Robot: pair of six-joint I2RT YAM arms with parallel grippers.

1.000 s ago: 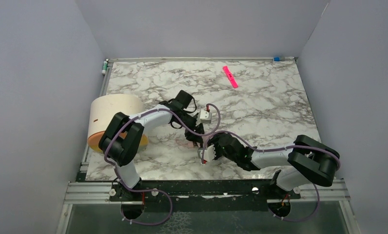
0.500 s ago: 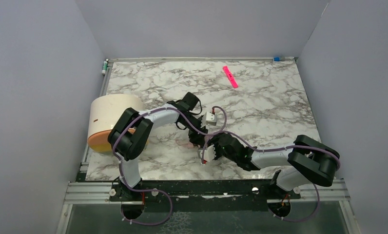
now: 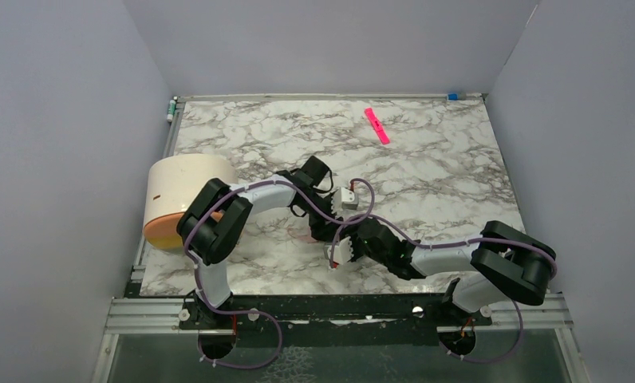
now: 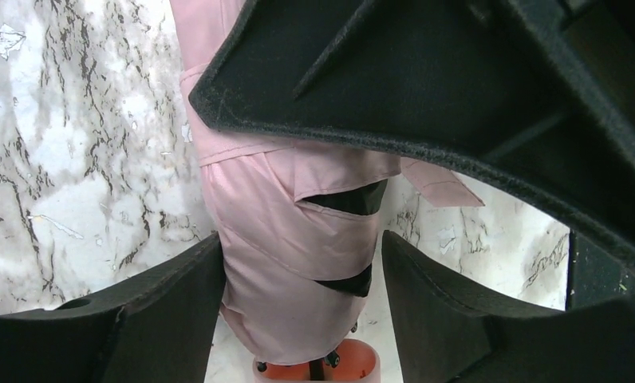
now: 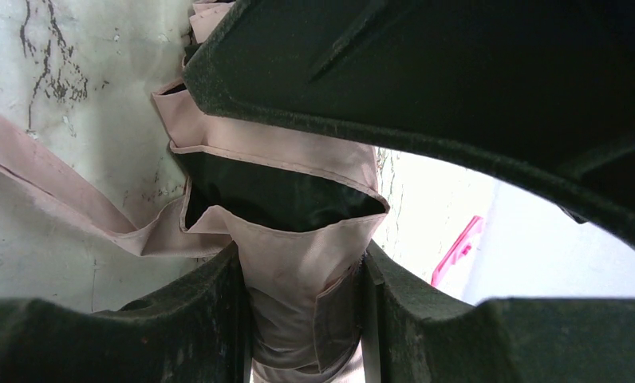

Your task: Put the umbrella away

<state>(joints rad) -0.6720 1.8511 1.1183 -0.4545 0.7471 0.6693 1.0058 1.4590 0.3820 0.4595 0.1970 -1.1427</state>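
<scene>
we are working on a white marble table (image 3: 426, 159) inside grey walls (image 3: 59, 159), our right gripper (image 5: 302, 275) clamping the pink umbrella (image 4: 258, 199), our left gripper (image 4: 298, 239) standing open astride it

Top view: umbrella (image 3: 301, 236) almost wholly covered by left arm (image 3: 298, 187) and right arm (image 3: 394, 247); a pink sliver shows. Left wrist view: fabric runs off at 12 o'clock, handle end (image 4: 354, 369) cut at 6 o'clock. Right wrist view: pink strip (image 5: 458, 251) half hidden behind lower finger (image 5: 498, 343), 4 o'clock.
</scene>
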